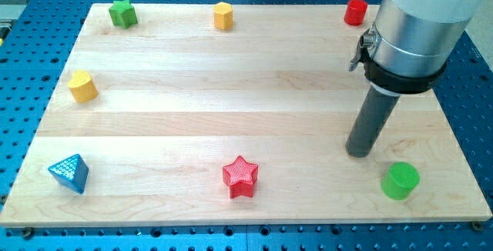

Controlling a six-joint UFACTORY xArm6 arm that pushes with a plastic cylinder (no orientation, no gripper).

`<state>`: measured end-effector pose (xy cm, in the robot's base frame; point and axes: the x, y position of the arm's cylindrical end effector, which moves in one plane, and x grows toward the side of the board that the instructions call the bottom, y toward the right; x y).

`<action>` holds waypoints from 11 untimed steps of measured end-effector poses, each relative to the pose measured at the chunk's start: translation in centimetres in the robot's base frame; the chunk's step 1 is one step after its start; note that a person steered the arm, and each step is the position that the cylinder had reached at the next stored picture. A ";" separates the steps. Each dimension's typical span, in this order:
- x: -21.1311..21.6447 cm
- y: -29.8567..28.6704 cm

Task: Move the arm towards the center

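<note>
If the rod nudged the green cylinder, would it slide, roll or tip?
Probably slide: the green cylinder stands on its flat end on the smooth wooden board. Tipping seems unlikely, since it looks squat. It looks small and rigid, so likely light. My tip sits just up and left of it, apart.

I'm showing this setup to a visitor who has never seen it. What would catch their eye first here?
The big silver and black arm at the view's right, ending in a dark rod whose tip rests on the wooden board, just up-left of the green cylinder and apart from it. Next, the bright blocks ringing the board's edges: a red star at bottom centre and a blue triangular block at bottom left.
</note>
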<state>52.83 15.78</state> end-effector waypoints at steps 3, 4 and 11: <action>0.4 0.0; 0.4 -0.2; -27.0 -20.3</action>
